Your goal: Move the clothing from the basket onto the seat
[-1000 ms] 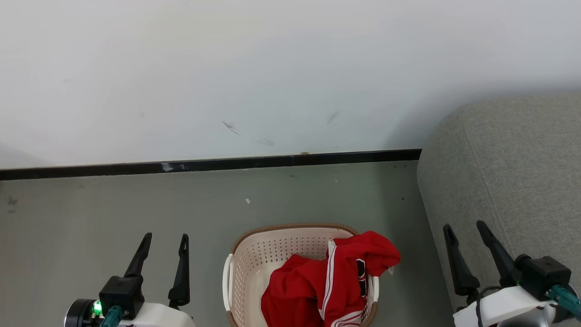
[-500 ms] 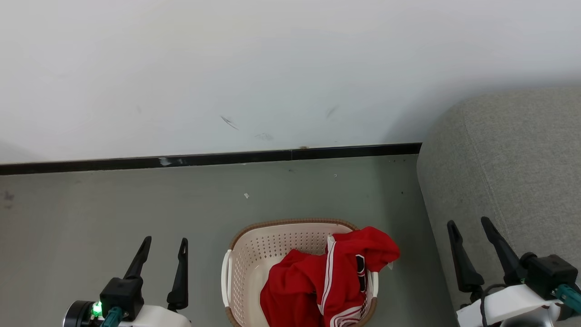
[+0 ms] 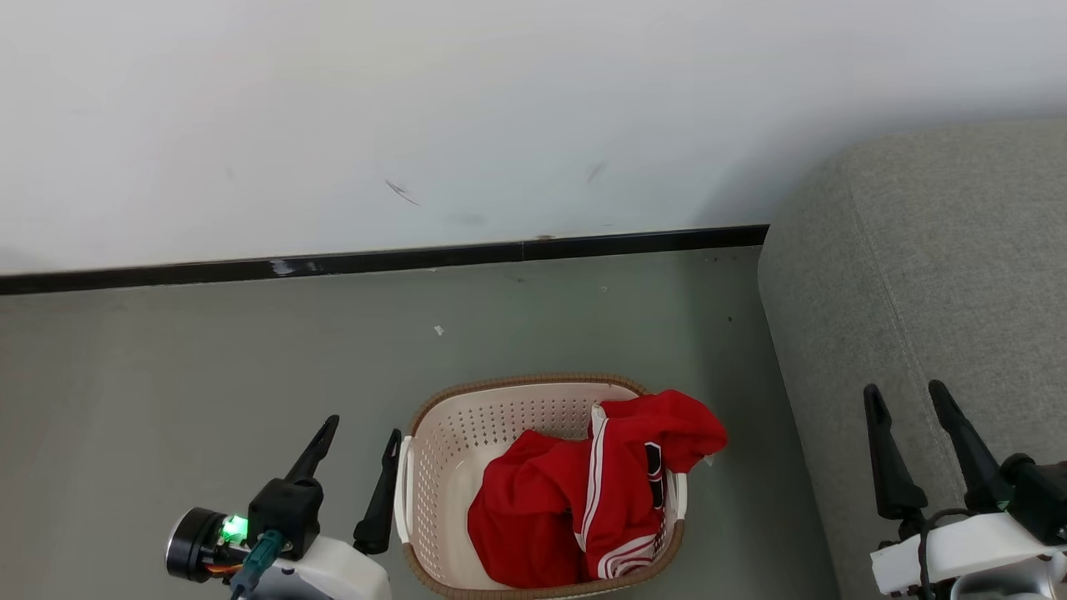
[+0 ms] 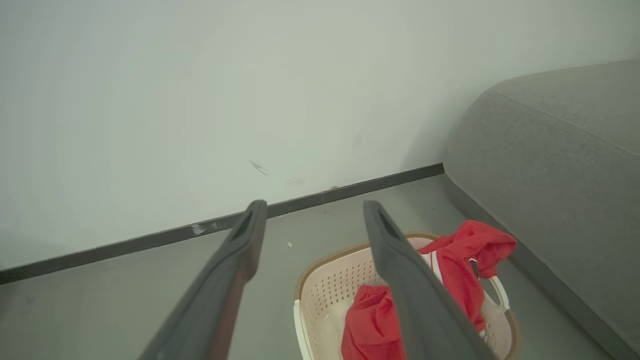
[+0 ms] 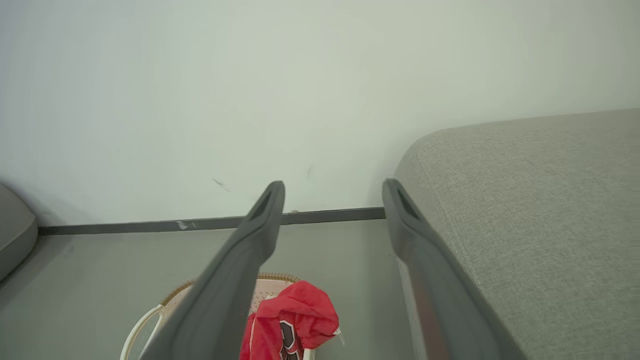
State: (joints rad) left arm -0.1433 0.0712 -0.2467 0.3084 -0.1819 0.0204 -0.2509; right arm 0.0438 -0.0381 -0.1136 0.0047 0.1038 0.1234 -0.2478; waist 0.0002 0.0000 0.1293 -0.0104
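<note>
At the lower middle of the head view, the basket (image 3: 517,381) stands on the grey floor (image 3: 208,350), just beside the sofa (image 3: 934,275) that takes up the right side of the frame. All the clothing (image 3: 575,500) lies in the basket, heaped toward its right half, with one red fold draped over the right rim and hanging out toward the sofa. With the basket that close to the sofa, the carry looks short to me.

At the lower left, the left gripper (image 3: 363,427) leans toward the basket, one finger just beside the white left handle; I cannot tell whether it touches. Its jaws are spread with nothing between them. At the lower right, the right gripper (image 3: 904,387) hangs over the sofa's front edge, jaws spread and empty too. The left one seems the better placed for a first reach, while the right sits clear of the way.

The head view looks down into the basket, showing its bare left half and the white stripes. The left wrist view catches the fold rising above the rim. The right wrist view shows black-and-white lettering on that fold, and a grey rounded shape (image 5: 15,230) at its left edge, which I cannot identify
</note>
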